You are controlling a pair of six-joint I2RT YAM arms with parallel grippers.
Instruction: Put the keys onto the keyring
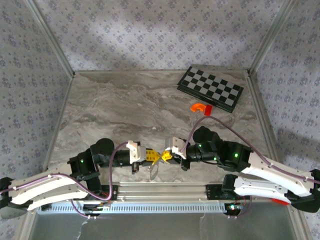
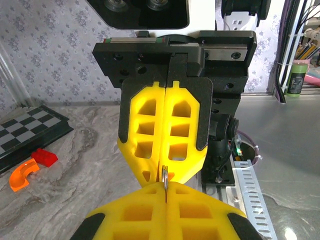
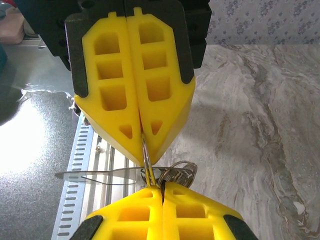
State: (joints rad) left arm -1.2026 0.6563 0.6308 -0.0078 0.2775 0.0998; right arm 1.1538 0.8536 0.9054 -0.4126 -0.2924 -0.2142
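Two grippers nose to nose, both clamped on the keyring.
Left gripper [image 1: 151, 156] and right gripper [image 1: 167, 156] meet tip to tip at 6 o'clock on the marble table [image 1: 125, 110], above its near edge. Each pair of jaws is pressed fully together on the keyring [image 3: 145, 152]. Probable reason: one arm steadies the ring while the other works a coil apart for threading. The ring is pale, silvery, fine wire; overlapping coils bunch beside the right fingertips, and one wide loop droops toward 6 o'clock. The key cannot be made out, possibly hidden in the pinch. Folded chessboard [image 1: 211, 88] and orange curved piece [image 1: 198, 106] sit well apart at 1 o'clock.
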